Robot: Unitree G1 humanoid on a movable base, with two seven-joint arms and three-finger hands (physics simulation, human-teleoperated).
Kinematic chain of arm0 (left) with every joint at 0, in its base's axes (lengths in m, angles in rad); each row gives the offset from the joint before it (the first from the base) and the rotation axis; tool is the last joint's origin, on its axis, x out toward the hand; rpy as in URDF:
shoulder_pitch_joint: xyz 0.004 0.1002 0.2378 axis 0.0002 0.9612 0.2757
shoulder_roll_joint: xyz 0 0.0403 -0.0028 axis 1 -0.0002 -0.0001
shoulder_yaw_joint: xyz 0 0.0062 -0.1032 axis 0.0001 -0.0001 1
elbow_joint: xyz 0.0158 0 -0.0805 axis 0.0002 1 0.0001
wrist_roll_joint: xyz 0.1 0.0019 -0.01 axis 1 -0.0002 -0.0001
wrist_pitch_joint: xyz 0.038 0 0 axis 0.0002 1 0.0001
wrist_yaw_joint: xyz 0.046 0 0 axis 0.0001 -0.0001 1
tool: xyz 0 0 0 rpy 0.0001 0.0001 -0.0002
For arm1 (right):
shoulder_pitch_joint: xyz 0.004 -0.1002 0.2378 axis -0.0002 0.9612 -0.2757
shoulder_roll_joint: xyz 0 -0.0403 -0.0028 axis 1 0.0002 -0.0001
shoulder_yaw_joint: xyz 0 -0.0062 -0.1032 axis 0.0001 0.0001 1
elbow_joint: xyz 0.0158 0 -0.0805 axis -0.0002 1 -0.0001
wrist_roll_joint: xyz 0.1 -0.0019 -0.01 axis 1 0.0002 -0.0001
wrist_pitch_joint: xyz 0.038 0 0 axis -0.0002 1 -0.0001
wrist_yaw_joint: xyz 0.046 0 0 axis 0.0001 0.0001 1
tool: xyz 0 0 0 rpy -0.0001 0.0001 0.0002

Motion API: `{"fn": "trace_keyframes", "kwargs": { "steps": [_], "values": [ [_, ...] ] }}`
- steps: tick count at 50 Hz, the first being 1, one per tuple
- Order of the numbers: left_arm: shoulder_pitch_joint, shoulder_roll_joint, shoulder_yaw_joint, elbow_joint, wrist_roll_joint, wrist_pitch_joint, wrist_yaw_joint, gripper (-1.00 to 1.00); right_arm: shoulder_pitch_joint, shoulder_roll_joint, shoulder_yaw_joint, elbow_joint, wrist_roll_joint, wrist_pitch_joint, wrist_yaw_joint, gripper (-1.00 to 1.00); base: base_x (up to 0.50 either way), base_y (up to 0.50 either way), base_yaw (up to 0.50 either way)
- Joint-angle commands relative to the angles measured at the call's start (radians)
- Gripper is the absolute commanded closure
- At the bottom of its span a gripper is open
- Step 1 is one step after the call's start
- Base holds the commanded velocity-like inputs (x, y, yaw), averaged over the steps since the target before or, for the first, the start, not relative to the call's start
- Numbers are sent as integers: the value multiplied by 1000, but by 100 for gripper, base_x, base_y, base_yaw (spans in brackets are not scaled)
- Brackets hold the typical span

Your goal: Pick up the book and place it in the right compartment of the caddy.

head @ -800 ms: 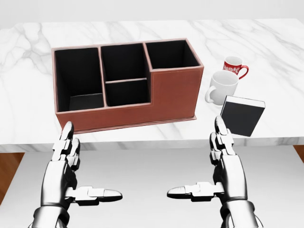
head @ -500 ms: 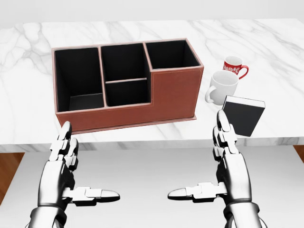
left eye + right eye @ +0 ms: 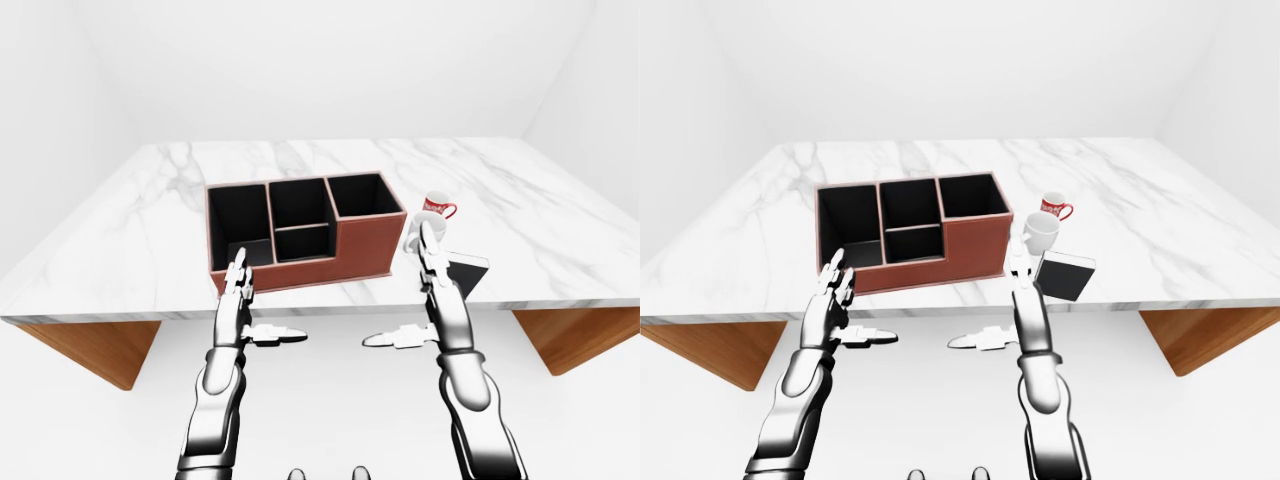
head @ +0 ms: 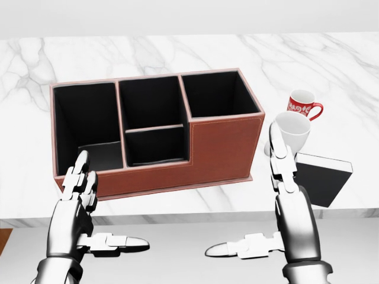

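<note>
Reaching is all that shows so far — the right hand (image 4: 283,177) is spread open, holding nothing, just left of the book (image 4: 323,177) lying on the bench (image 4: 177,53) at right of the head view; the caddy (image 4: 225,145) has its right compartment (image 4: 218,94) vacant — grasp, lift and placement remain.

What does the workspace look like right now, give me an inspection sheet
Surface: white marble table, wooden base under it.
Job's things: black book leaning near the table's lower right edge in the head view, not gripped; brown caddy, all compartments look empty.
Clutter: white mug touching the book; red mug above it.
Hands: left hand open, below the caddy; right hand open, just left of the book.
Cables: nothing seen.
Surroundings: plain white walls and floor.
</note>
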Motion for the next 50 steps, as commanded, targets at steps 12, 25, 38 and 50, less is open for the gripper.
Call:
{"fn": "trace_keyframes", "kwargs": {
  "steps": [12, 25, 38, 50],
  "values": [
    [5, 0, -1, 6, 3, -12, -5, -100, 30, -3, 38, -141, -186, 68, -20, -100, 0, 0, 0],
    [8, 0, -1, -10, 3, -1, -7, -100, 35, -3, 45, -215, -354, 140, -8, -100, 38, 0, 0],
    [7, -1, 0, -17, 0, 4, -1, -100, 77, 7, 61, -341, -570, 140, 31, -100, 16, 0, 0],
    [5, 0, 0, -5, -1, -5, -1, -100, 69, 14, 81, -408, -655, 140, 85, -100, 0, 0, 0]
  ]
}}
